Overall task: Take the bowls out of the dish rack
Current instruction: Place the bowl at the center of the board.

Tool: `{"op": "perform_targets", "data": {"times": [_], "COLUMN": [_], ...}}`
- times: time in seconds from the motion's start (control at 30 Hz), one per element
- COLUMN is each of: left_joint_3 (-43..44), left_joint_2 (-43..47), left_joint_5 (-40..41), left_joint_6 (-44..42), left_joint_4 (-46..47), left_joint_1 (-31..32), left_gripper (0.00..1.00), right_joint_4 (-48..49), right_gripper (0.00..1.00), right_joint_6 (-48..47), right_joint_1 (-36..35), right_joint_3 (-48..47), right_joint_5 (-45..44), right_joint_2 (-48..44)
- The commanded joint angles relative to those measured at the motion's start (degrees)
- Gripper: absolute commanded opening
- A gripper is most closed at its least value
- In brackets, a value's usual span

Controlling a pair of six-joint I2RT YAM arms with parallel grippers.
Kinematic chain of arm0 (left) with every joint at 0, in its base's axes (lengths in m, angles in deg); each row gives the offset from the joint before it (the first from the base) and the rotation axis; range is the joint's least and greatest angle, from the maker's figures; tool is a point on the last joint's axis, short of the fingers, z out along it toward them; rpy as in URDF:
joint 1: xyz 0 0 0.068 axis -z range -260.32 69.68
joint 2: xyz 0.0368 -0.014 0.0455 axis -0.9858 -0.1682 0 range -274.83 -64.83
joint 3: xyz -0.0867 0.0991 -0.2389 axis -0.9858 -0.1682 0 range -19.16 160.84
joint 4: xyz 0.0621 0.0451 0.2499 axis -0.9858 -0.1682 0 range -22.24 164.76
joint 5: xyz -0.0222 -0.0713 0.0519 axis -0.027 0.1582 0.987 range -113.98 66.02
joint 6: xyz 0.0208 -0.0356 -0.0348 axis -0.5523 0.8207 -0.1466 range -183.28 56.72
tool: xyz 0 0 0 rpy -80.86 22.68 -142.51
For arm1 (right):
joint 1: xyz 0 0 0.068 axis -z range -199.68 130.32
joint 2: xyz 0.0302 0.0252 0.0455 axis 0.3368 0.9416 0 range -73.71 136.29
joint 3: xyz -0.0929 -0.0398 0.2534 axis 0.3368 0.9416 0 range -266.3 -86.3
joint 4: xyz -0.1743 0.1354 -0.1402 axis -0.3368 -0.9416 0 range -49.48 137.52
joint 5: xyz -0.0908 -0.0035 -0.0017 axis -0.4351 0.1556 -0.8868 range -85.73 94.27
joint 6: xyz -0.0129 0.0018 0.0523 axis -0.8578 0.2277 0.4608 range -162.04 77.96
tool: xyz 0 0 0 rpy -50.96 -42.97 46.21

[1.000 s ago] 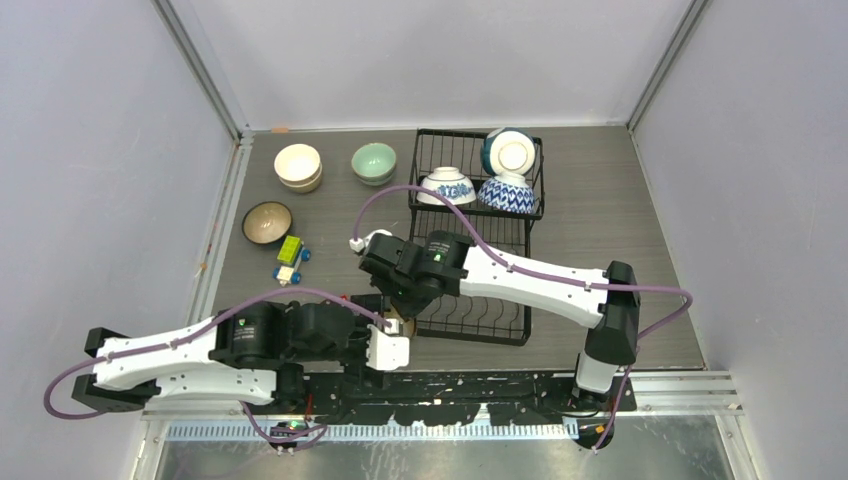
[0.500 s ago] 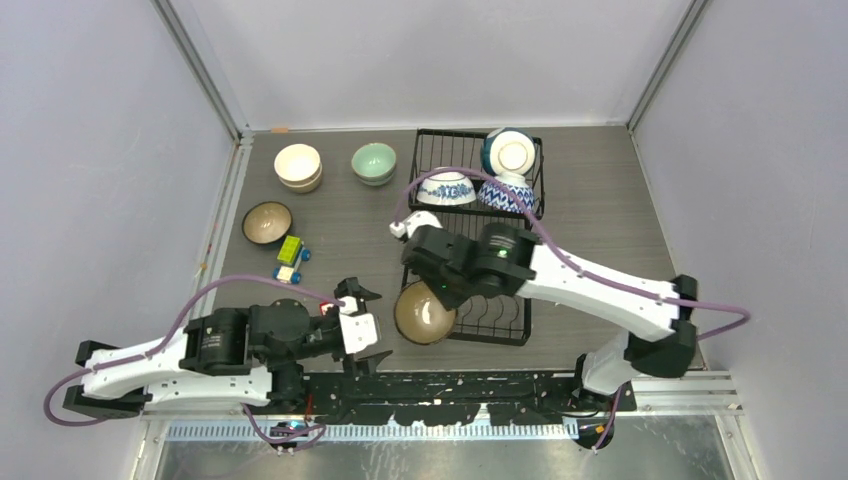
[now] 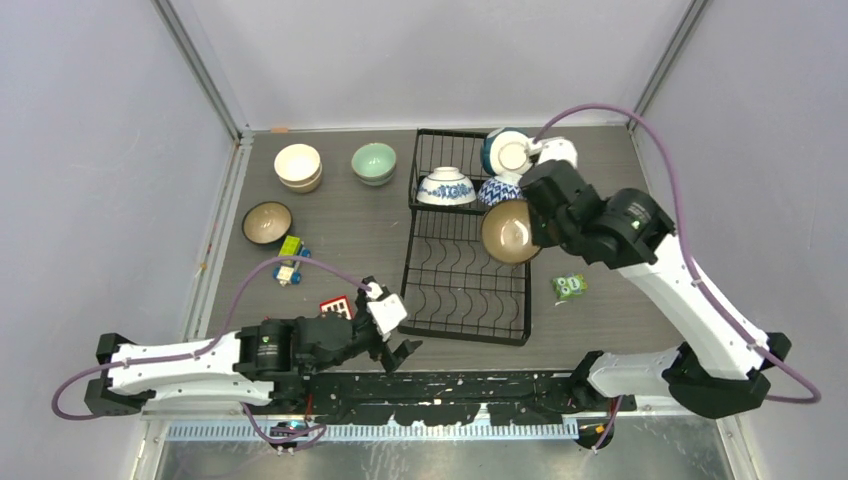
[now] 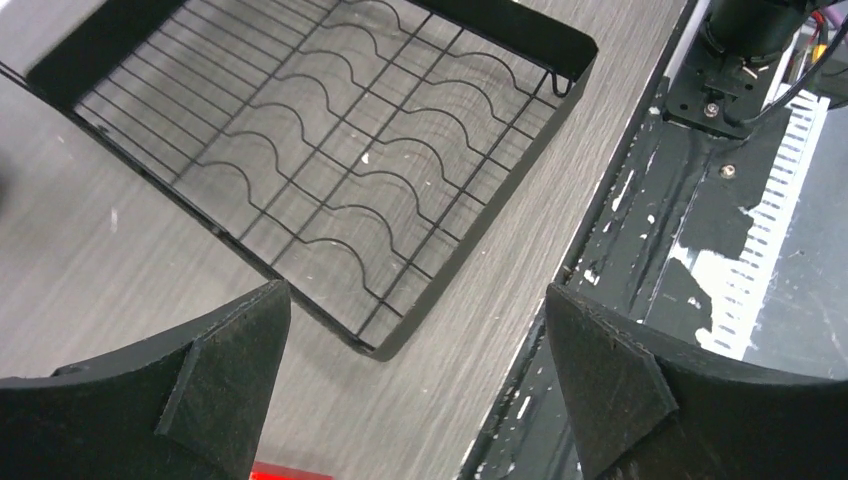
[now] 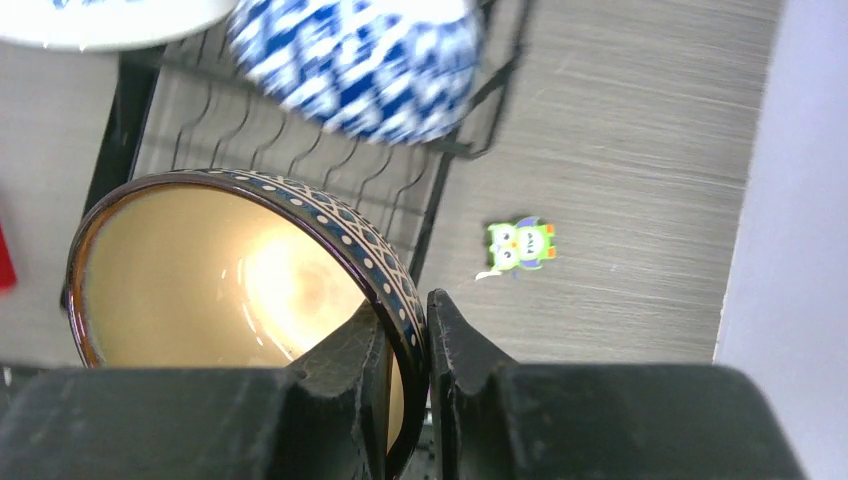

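"Brown at the lip, is it, the bowl (image 5: 240, 280) we are carrying?"

"Yes. We are seeing a dark brown rim. Under it on the outside runs a blue band of pale dots and lattice. The glossy tan inside is catching the light."

"How are we gripping it?"

"Our right gripper (image 5: 405, 335) is pinching its wall, one finger inside and one outside, with the jaws nearly together. We are holding it in the air over the right side of the rack (image 3: 465, 290), just in front of the raised basket (image 3: 430, 150). From above we are looking into its mouth."

"And what are we seeing in the basket?"

"Three more bowls are sitting there. A white bowl (image 3: 446, 188) with blue patterning is lying upside down. A zigzag bowl (image 3: 497, 190) in blue and white is lying beside it, close to the one we are holding. A teal bowl (image 3: 508, 152) is standing on its side behind them."

"On the table?"

"Left of the rack we are seeing a cream stack (image 3: 298, 166), a green bowl (image 3: 374, 162) and a brown bowl (image 3: 267, 222), all upright."

"What is our other arm doing?"

"Our left gripper (image 3: 392, 335) is hanging well above the table by the rack's near left corner. Its fingers are spread wide and it is holding nothing. The lower slots are showing bare between them."
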Motion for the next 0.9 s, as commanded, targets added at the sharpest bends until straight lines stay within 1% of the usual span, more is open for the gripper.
{"op": "perform_targets", "data": {"times": [0.0, 0.1, 0.2, 0.3, 0.37, 0.43, 0.57, 0.67, 0.77, 0.87], "left_joint_3": [-2.4, -5.2, -8.3, -10.4, -11.3, -11.6, -11.0, -9.1, -8.5, -8.8], "left_joint_2": [-0.4, 0.9, 3.0, 5.7, 7.4, 8.9, 9.2, 7.6, 6.2, 5.4], "left_joint_5": [4.3, 8.4, 18.1, 29.0, 34.1, 37.4, 41.0, 42.0, 40.1, 38.3], "left_joint_6": [7.6, 10.5, 17.2, 26.1, 31.4, 35.6, 39.5, 42.5, 42.6, 42.3], "left_joint_4": [12.3, 15.0, 15.6, 11.3, 8.0, 5.0, 1.3, -3.5, -4.3, -2.8], "left_joint_1": [-0.1, -0.1, -0.1, -0.1, -0.1, -0.1, -0.1, -0.1, -0.1, -0.2], "left_gripper": [1.0, 1.0, 1.0, 1.0, 1.0, 1.0, 1.0, 1.0, 1.0, 1.0], "right_joint_4": [9.1, 11.3, 15.1, 19.0, 21.5, 24.2, 30.5, 36.5, 40.9, 43.8], "right_gripper": [0.01, 0.01, 0.01, 0.01, 0.01, 0.01, 0.01, 0.01, 0.01, 0.01], "right_joint_6": [1.7, 3.1, 5.4, 7.7, 9.1, 11.3, 17.1, 21.9, 23.4, 22.2], "right_joint_1": [7.3, 12.7, 20.0, 28.9, 35.0, 40.8, 49.0, 56.2, 60.6, 63.3], "right_joint_3": [-3.4, -3.2, 0.0, 3.6, 5.7, 8.0, 12.7, 17.0, 19.1, 17.6], "right_joint_5": [-6.8, -11.6, -13.5, -13.4, -11.8, -9.8, -6.3, 0.2, 3.6, 5.4], "right_joint_2": [-4.8, -6.2, -9.0, -10.7, -10.8, -10.2, -6.4, -3.0, 3.3, 11.6]}}
